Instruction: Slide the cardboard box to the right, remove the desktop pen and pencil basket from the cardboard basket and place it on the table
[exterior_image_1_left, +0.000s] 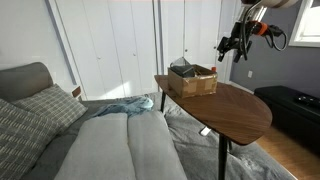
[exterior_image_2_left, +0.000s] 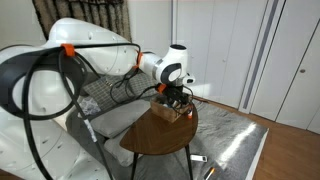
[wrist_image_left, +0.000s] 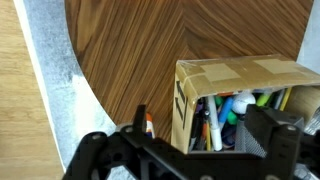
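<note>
1. The gripper (exterior_image_1_left: 231, 46) is seen with its jaws spread wide and nothing held between them; in the wrist view its dark fingers (wrist_image_left: 92, 150) are set far apart along the bottom of the frame
2. In both exterior views the gripper is shown in the air above the cardboard box (exterior_image_1_left: 193, 80), with no contact made
3. The cardboard box is stood on the table (exterior_image_1_left: 240, 112), at the end of the reddish-brown top nearest the white doors, while the rest of the top is left bare but for a small white tube with an orange cap
4. The desktop pen and pencil basket (exterior_image_1_left: 181, 68) is made out in an exterior view as a dark grey shape rising above the box's rim at one corner, inside the box; in the wrist view it shows as grey mesh behind the dark parts of the gripper
5. In the wrist view the box is shown packed with coloured pens (wrist_image_left: 225, 110), and its rim is covered with brown tape (wrist_image_left: 235, 70)
6. A grey couch (exterior_image_1_left: 110, 150) is placed beside the table, with a checked cushion (exterior_image_1_left: 30, 115) and a blue cloth (exterior_image_1_left: 122, 105) laid on it
</note>
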